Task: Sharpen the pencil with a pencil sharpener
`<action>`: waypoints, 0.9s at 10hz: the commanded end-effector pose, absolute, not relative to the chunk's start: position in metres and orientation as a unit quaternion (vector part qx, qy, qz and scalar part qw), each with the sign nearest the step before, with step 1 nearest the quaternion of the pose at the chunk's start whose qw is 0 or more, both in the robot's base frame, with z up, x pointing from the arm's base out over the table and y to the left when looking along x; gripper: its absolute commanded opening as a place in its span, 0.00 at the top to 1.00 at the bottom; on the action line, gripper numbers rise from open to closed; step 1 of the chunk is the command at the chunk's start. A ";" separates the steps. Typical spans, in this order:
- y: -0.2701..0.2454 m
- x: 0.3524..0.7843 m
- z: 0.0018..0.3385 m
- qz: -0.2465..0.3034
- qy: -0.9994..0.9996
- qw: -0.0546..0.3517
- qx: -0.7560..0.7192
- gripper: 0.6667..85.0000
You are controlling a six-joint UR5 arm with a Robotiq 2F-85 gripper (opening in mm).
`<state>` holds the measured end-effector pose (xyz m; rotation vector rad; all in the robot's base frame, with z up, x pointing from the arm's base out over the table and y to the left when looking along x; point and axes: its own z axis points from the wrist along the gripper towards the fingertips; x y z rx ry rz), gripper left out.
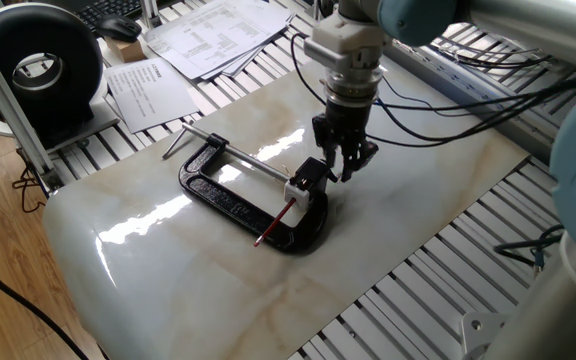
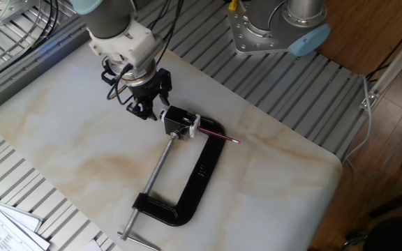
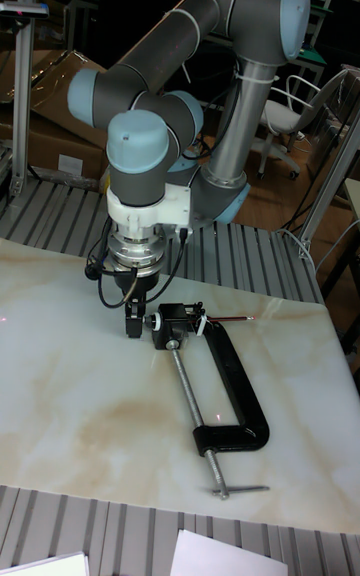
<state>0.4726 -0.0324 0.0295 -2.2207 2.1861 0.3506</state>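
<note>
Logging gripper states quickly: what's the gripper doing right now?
Gripper: open, holding nothing, beside the pencil sharpener.

Black C-clamp on marble tabletop; papers beyond.
</note>
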 end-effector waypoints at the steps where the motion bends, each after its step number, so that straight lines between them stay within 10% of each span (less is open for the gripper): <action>1: -0.046 0.475 0.049 0.120 0.695 -0.005 -0.709 0.26; 3: -0.069 0.467 0.066 0.123 0.708 -0.008 -0.696 0.30; 4: -0.074 0.465 0.070 0.108 0.736 -0.003 -0.668 0.77; 5: -0.078 0.463 0.072 0.097 0.776 -0.014 -0.623 0.99; 9: -0.092 0.469 0.069 0.068 0.863 -0.032 -0.499 0.99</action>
